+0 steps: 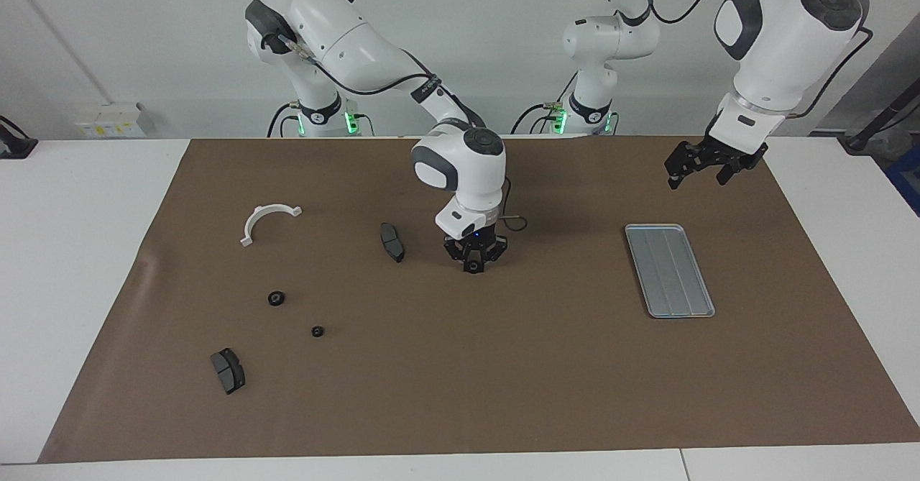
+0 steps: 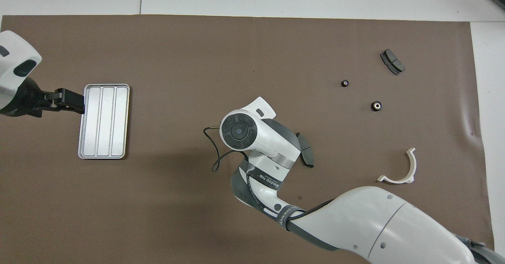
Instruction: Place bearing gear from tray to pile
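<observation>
Brown mat (image 1: 460, 366) covers the surface, both arms over it. Right gripper (image 1: 474, 268) sits low over mid-mat, just beside a brake pad (image 1: 392, 241); jaws pinched on a small black round part, which I read as the bearing gear (image 1: 473, 267). Can't tell if the gear touches the mat or is just off it. Overhead view: the wrist hides both gripper and gear.

Left gripper (image 1: 694, 172) waits in the air over the mat between the robots and the tray (image 1: 669, 269), jaws spread, nothing in them. Tray looks bare.

Pile is loose, toward the right arm's end: white bracket (image 1: 267, 221), second pad (image 1: 228, 370), two small gears (image 1: 275, 298) (image 1: 317, 331).

Step, my read: gear is out of the tray, in transit or at set-down. Next move calls for carrying it toward the two small gears, lowering to the mat, then releasing. It may roll.
</observation>
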